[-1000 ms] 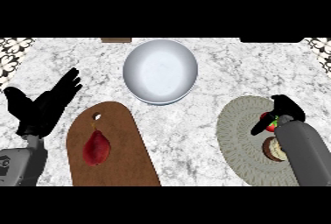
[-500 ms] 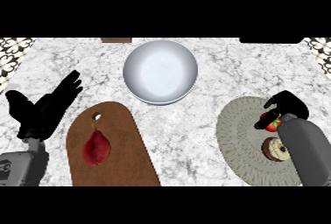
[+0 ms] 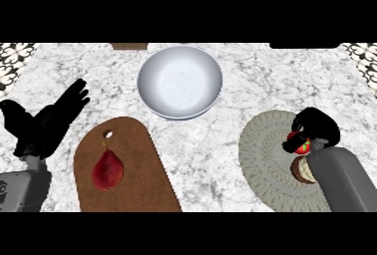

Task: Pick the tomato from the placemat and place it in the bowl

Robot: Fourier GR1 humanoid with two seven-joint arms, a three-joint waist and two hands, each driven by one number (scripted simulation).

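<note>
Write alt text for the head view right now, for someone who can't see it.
The robot's right hand is curled round a red tomato over a round grey placemat at the right of a marble counter. A white bowl sits at top centre, a wooden cutting board bearing a dark red item lies lower left, and the left hand rests open at the left edge.

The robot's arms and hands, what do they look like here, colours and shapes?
Both forearms are smooth grey casings with rounded edges, coming in from the lower corners. The left forearm shows a small round detail on its side. Each ends in a matte black hand with a thumb: the left hand and the right hand. No cables or lettering show.
</note>
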